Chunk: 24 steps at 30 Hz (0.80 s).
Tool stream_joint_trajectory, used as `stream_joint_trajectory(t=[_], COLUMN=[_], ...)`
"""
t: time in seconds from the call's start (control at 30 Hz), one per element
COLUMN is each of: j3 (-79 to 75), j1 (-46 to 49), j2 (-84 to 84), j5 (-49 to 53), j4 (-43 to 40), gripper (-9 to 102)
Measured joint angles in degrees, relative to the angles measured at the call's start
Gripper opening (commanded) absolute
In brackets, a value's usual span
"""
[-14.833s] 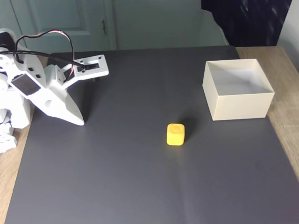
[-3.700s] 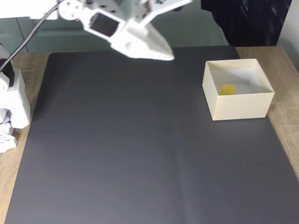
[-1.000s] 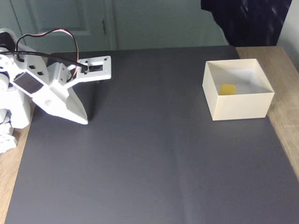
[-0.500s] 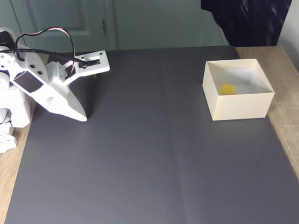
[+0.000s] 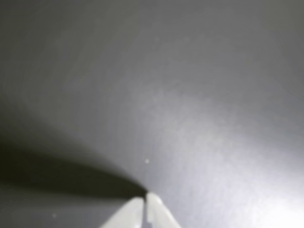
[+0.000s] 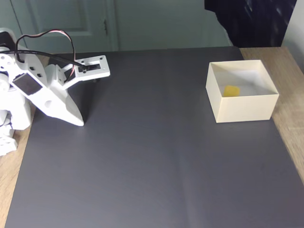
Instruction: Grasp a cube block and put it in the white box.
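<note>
Cube block (image 6: pixel 231 90) sits inside white box (image 6: pixel 242 108), far right in fixed view; gripper (image 6: pixel 80 123) well apart at left, jaws closed, empty, tip on mat (image 6: pixel 156 166).

The arm (image 6: pixel 33 90) is white printed plastic, with angular shells tapering to pointed white fingers (image 6: pixel 76 118). A dark square panel (image 6: pixel 22 84) sits on its side, and black and red cables (image 6: pixel 47 40) loop above the shell.
</note>
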State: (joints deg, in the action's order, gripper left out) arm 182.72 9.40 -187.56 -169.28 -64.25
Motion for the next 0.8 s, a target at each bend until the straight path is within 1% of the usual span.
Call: stream_joint_trajectory(t=[0.8], j3=[0.0], j1=[1.5], j2=[0.0], j5=[0.2], j4=[-0.1], gripper=[0])
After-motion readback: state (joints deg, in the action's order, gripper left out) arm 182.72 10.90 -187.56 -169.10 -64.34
